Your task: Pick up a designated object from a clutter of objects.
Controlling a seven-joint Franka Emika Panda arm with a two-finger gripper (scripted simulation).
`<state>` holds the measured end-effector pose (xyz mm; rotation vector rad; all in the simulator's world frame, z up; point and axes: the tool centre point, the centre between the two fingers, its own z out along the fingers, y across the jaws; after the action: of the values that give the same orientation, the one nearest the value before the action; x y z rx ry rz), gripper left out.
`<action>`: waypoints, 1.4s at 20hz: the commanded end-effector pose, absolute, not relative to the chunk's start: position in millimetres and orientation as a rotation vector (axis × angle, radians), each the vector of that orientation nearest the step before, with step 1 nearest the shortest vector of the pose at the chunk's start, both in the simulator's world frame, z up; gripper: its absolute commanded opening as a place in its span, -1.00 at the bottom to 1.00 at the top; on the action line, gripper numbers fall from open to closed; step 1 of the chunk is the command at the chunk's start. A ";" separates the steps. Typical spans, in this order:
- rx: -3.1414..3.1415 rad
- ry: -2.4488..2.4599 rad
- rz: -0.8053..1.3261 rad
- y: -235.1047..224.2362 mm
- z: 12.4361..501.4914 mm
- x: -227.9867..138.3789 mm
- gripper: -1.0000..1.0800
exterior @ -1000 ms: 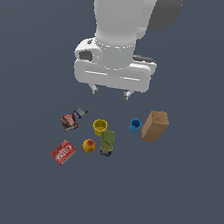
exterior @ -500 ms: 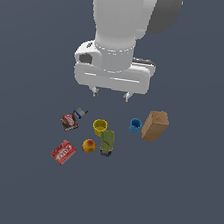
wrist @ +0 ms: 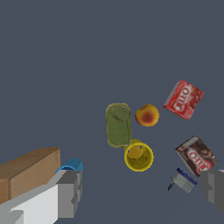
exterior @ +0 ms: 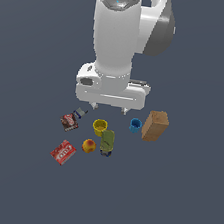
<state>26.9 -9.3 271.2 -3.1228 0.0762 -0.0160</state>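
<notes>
- A plain dark slate-grey floor (exterior: pixel 182 204) fills both views, with nothing behind it but the same flat colour.
- The white arm (exterior: pixel 116 39) hangs over the clutter, its gripper (exterior: pixel 108 106) pointing down, above the items and touching none.
- In the wrist view the two grey fingers (wrist: pixel 69 193) stand wide apart, one at each lower corner of the picture, with bare floor and a small grey-blue item between them; they hold nothing.
- The can with the olive-green top stands on the floor, its dark blue side facing away from the yellow cup (exterior: pixel 99 127), which touches or nearly touches its other side.
- The orange-red fruit (exterior: pixel 89 145) sits just beside the can, on the exterior view's left of it.
- In the wrist view the can stands between the fruit (wrist: pixel 147 115) and open floor, with the yellow cup (wrist: pixel 138 156) at one end.
- The red flat box (exterior: pixel 63 151) lies near the fruit, further to the exterior view's left.
- The dark red packet (exterior: pixel 69 121) lies beyond the red flat box, with a small grey-blue item (exterior: pixel 80 112) just beside it.
- The blue cup (exterior: pixel 135 125) stands just beside the tan box (exterior: pixel 155 125), on the exterior view's right of the yellow cup.
</notes>
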 end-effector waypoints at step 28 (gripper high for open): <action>-3.141 -0.028 0.002 -3.6 101.7 44.5 0.92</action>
<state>44.9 -3.5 105.7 -3.1413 -0.0281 0.0007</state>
